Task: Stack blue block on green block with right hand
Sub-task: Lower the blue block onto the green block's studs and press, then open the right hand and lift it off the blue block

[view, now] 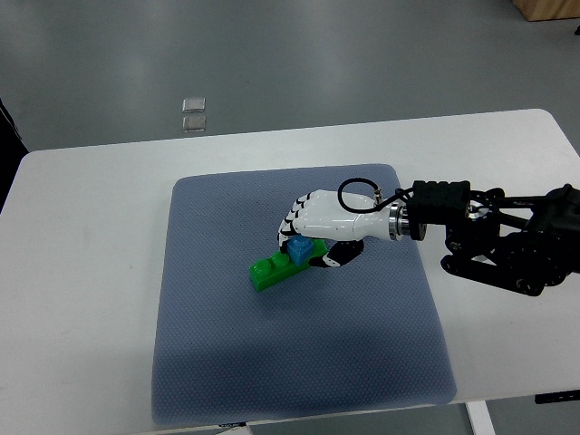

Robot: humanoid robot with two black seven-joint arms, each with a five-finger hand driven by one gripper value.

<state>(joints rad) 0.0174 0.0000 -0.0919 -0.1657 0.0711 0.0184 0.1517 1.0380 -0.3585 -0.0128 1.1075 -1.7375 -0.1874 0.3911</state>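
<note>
The green block [274,269] serves as the landmark: a long studded brick lying at a slant near the middle of the blue-grey mat [299,362], its lower-left end toward the robot's side and its upper-right end running up under the hand. The mat is spread on a white desk [82,272].

The blue block [300,248] sits at the green block's upper-right end, touching its top; whether it is pressed fully onto the studs cannot be told from this steep view. It is smaller than the green block and covers only that end, leaving the lower-left studs bare.

The right hand [319,224] reaches in from the right of the green block, its white shell and dark wrist cuff stretching back along the black arm [507,240] that enters at the picture's right edge. The fingers [288,224] curl down over the blue block from above and from its far side, their dark-jointed tips at the block's upper-left edge, while the thumb lies below and to the right of it, just beyond the green block's end. The fingers are closed around the blue block, holding it against the green one.

Far beyond the green block, off the desk, two small pale squares [193,114] lie on the grey floor.
</note>
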